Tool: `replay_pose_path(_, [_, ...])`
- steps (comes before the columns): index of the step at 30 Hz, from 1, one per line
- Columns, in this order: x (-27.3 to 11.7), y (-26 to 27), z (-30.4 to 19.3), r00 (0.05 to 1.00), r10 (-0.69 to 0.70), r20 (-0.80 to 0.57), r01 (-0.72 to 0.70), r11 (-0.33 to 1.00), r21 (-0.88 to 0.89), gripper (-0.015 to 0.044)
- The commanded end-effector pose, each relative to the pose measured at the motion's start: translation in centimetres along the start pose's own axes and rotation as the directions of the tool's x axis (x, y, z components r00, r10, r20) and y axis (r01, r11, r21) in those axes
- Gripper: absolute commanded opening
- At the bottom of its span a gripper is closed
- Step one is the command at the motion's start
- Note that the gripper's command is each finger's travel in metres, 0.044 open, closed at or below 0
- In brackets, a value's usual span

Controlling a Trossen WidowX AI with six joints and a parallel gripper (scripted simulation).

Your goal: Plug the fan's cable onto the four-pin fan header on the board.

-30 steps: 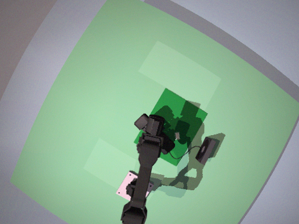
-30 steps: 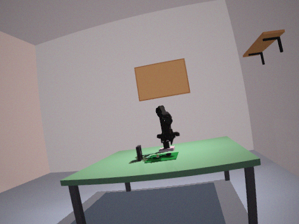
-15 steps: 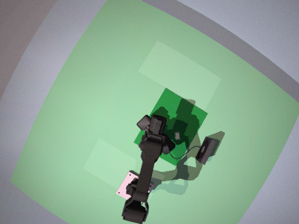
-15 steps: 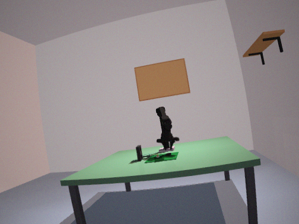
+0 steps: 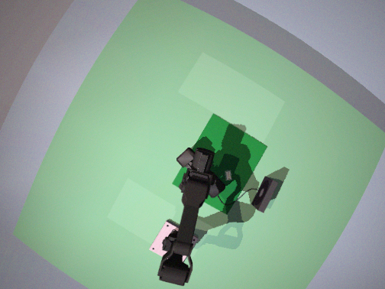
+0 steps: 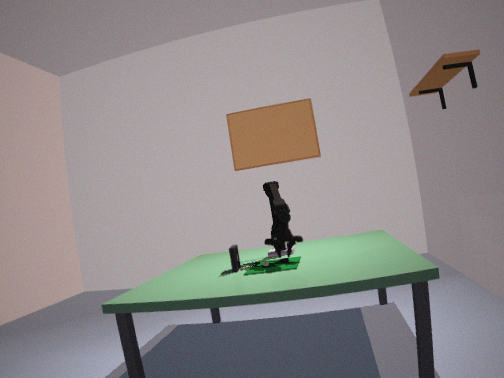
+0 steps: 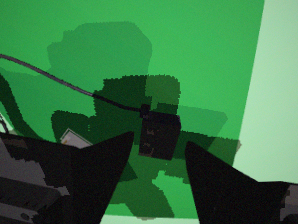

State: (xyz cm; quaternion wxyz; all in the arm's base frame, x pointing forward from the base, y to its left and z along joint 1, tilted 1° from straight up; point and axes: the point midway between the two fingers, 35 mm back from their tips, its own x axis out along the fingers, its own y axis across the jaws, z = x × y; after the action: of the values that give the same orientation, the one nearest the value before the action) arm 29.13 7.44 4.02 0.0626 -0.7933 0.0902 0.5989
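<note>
And here are the jaws [image 5: 200, 153] [image 6: 285, 260], spread with nothing pinched, reaching down around the black plug [image 7: 160, 136] on the green board [image 5: 241, 138] [image 6: 272, 269] [image 7: 210, 50]. We look to be at the pick-up, plug not yet on the header [image 5: 228, 175] [image 6: 265, 263] [image 7: 75, 137]! Next calls for settling lower, squaring up and closing on its sides, minding the cable [image 5: 244, 195] [image 7: 50, 78].
</note>
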Motion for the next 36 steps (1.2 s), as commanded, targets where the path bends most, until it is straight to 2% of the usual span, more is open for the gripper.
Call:
replay_pose_path(1, [0.8, 0.0, 0.4, 1.0, 0.001, 0.008, -0.001, 1.0, -0.005, 0.021])
replay_pose_path(12, [1.8, 0.1, 0.7, 1.0, 0.001, 0.008, -0.001, 1.0, -0.005, 0.021])
replay_pose_path(17, [1.6, 0.1, 0.5, 1.0, 0.002, 0.004, -0.002, 1.0, -0.001, 0.0079])
replay_pose_path(27, [1.5, 0.1, 0.5, 1.0, 0.002, 0.004, -0.002, 1.0, -0.001, 0.0])
replay_pose_path(36, [-0.9, -0.1, -0.3, 1.0, 0.001, 0.005, -0.001, 1.0, -0.002, 0.0])
